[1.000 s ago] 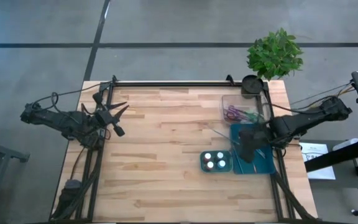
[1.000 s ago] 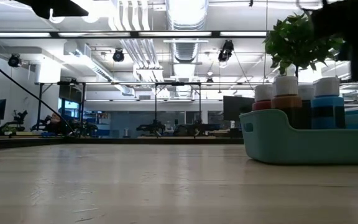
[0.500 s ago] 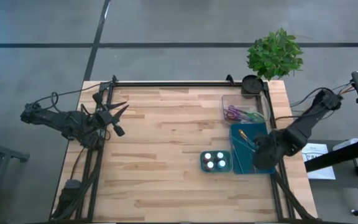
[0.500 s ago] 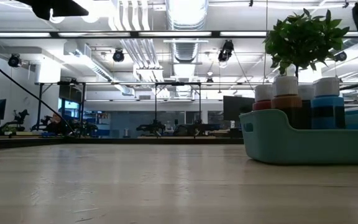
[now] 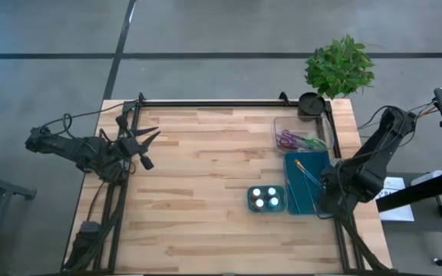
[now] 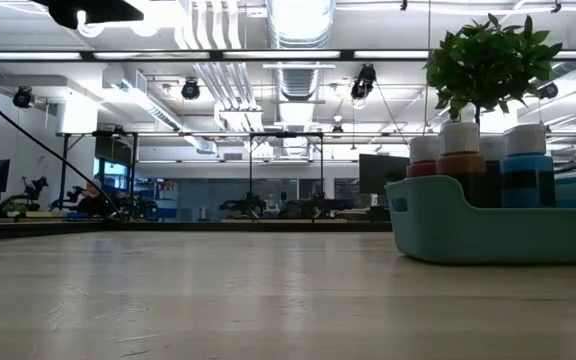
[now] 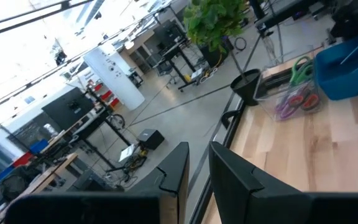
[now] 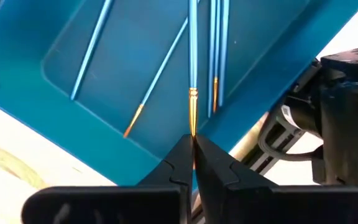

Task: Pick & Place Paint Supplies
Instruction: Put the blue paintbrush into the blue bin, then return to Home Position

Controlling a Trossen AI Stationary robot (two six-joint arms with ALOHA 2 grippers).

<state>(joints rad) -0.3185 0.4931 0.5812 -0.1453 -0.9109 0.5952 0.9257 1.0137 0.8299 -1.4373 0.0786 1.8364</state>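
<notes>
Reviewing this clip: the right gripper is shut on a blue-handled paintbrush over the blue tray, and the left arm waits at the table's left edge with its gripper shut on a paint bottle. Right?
Not quite. The left gripper holds nothing; the left wrist view shows only bare space between its fingers, and the paint bottles sit in the small teal caddy. The rest stands: the right gripper is shut on a blue-handled paintbrush over the blue tray, as the right wrist view shows.

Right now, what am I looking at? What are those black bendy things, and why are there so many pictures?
They are two robot arms at a wooden table. One camera looks down from above, one sits at table height, and one rides on each wrist. On the table stand a small teal tray of paint bottles, a clear box of scissors and a deep blue bin with thin brushes. The right gripper is shut on a blue-handled paintbrush over that bin. The left gripper waits at the table's left edge.
</notes>
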